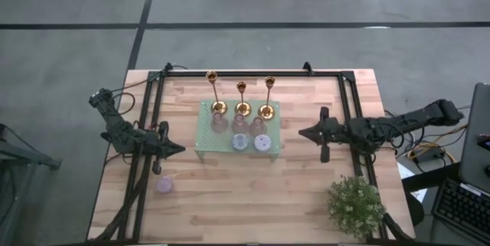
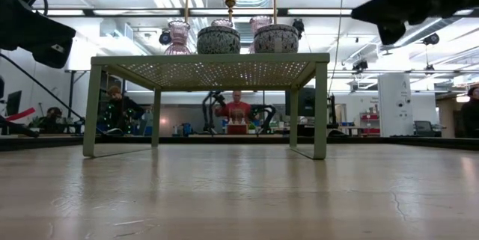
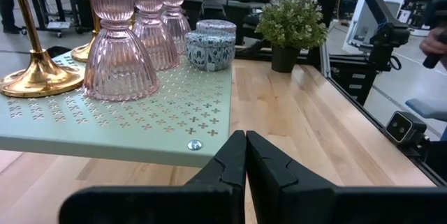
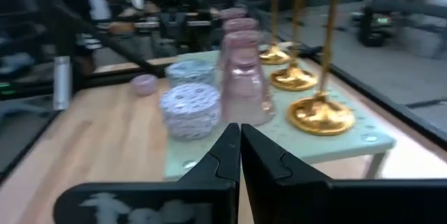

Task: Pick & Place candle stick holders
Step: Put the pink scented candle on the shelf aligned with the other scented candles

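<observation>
Candlesticks: three slender shiny brass candle stick holders (image 1: pixel 241 98) stand upright in a row along the far edge of a pale green perforated metal stand (image 1: pixel 205 135) at the middle of the light wooden counter (image 1: pixel 253 192). Just near of them on the same stand sit three ribbed pink glass holders (image 3: pixel 115 42), and near of those two round blue-and-white patterned lidded tins (image 3: pixel 209 48).

Left hand (image 1: pixel 178 149) is at the left side of the stand, raised off the counter, fingers pressed together and gripping nothing. Right hand (image 1: pixel 304 132) is at the right side of the stand, likewise raised, fingers together and empty. Neither hand touches the stand or the brass holders.

A small lavender round piece (image 1: pixel 164 185) lies on the counter, near of the left hand and apart from the stand. A small green potted plant (image 1: pixel 356 205) stands at the near right corner of the counter.
</observation>
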You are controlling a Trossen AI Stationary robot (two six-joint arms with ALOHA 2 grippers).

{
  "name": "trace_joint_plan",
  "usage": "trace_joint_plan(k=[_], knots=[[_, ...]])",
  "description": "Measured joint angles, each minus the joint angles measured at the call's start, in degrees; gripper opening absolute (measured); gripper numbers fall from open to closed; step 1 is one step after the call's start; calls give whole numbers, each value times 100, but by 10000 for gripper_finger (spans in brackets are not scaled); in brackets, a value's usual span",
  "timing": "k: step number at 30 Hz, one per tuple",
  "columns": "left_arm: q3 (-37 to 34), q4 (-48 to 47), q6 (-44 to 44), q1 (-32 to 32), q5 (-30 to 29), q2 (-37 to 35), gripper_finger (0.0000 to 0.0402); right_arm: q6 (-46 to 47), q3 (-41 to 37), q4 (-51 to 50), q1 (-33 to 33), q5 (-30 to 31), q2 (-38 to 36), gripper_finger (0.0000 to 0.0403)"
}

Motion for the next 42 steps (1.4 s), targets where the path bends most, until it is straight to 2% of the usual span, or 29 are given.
trace_joint_plan(k=[4, 9, 14, 20, 35, 42], knots=[[-2, 0, 0, 0, -2, 0, 14, -13, -346, 67, -246, -801, -283, 8], [-2, 0, 0, -2, 0, 0, 14, -165, -785, 217, -527, -1007, -540, 8], [-1, -1, 0, -1, -2, 0, 14, -304, -1215, 931, -818, -1897, -802, 8], [-2, 0, 0, 0, -2, 0, 14, -357, -1534, 953, -906, -1694, -1396, 8], [0, 0, 0, -2, 0, -1, 14, -531, -1501, -293, -908, -1680, -3153, 8], [-2, 22, 349, -1, -2, 0, 14, -164, -1503, -584, -908, -1662, -3463, 8]])
